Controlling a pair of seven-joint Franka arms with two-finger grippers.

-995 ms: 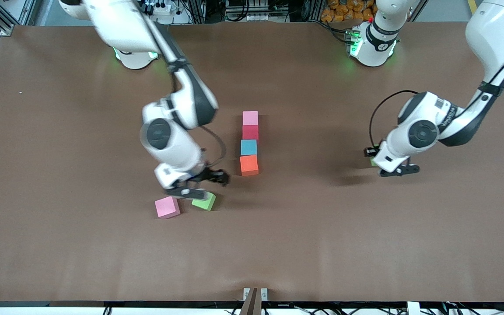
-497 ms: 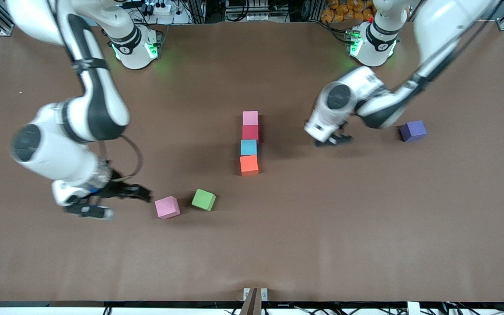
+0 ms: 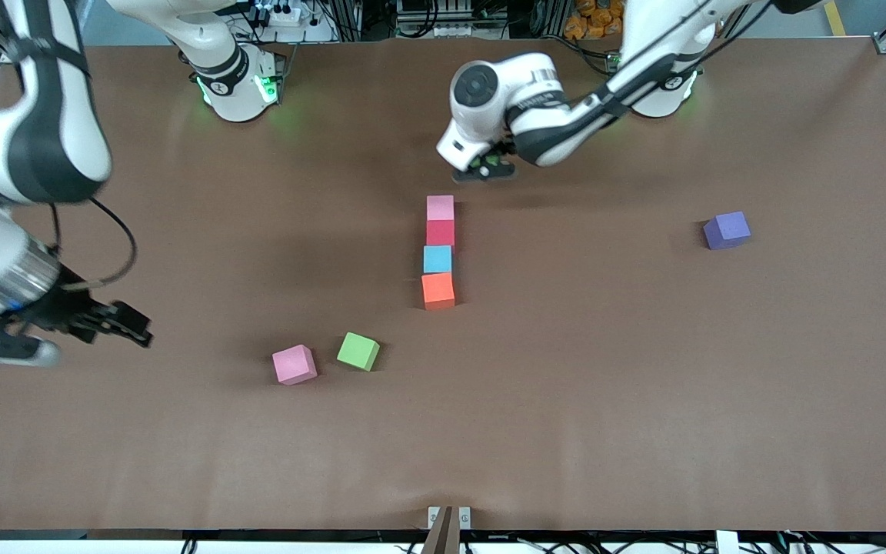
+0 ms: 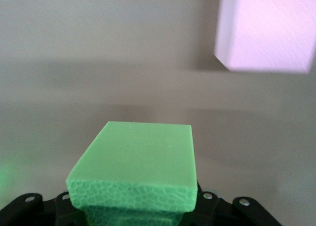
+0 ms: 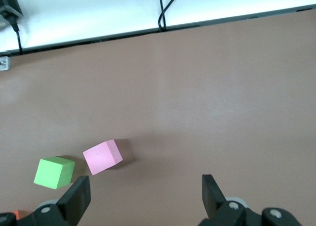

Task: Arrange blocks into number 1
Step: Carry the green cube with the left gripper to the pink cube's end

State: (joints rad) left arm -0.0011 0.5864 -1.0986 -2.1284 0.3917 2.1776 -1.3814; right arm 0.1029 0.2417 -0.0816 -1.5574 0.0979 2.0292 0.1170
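The left wrist view shows the left gripper with its jaws clamped on a green block, above the bench just beside the pink block that heads a column of pink, red, blue and orange blocks. The right gripper hangs with jaws spread wide and empty at its end of the bench — a second pink block and a second green block sit near each other, nearer the front camera than the column. A purple block sits apart toward the left arm's end.

Bright, even overhead light, soft shadows; the left wrist view looks smeared, perhaps by motion.
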